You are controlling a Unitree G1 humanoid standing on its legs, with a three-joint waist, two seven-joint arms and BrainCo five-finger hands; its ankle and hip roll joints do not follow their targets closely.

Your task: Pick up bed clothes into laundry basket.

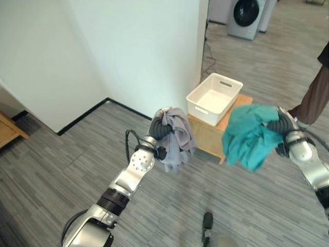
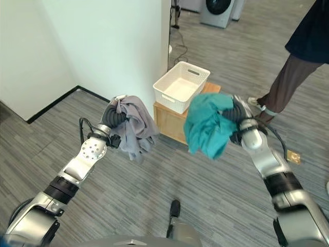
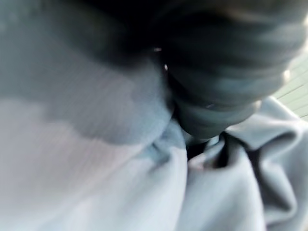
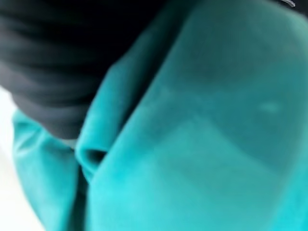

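Clothes are already off the bed and up in the air, one bundle per hand. The left hand (image 1: 160, 129) has a grey garment (image 1: 177, 138) bunched over it, and the right hand (image 2: 237, 119) carries a teal garment (image 2: 207, 127) the same way. Both pieces hang down loose below the wrists. Honestly the fingers can't be read on either side: cloth covers them in the head views, and the wrist views show just fabric and the dark ribbed cover (so whether they're pinching or only draped over is a guess).

The white laundry basket (image 1: 198, 101) sits on a low wooden stand (image 1: 205, 135) by the corner of the white wall (image 1: 139, 46), right up at the stand's back edge. It looks empty. The grey bundle hangs near the stand's left front corner and the teal one near its right side, both in front of the basket rather than over it.

What could go wrong from here: the basket is light and perched on a small stand, so a hanging tail of cloth could snag the rim and drag or tip it. Letting go early would drop cloth on the floor (image 1: 61, 170). A person (image 2: 300, 62) also stands just past the right arm, so a wide swing looks risky.
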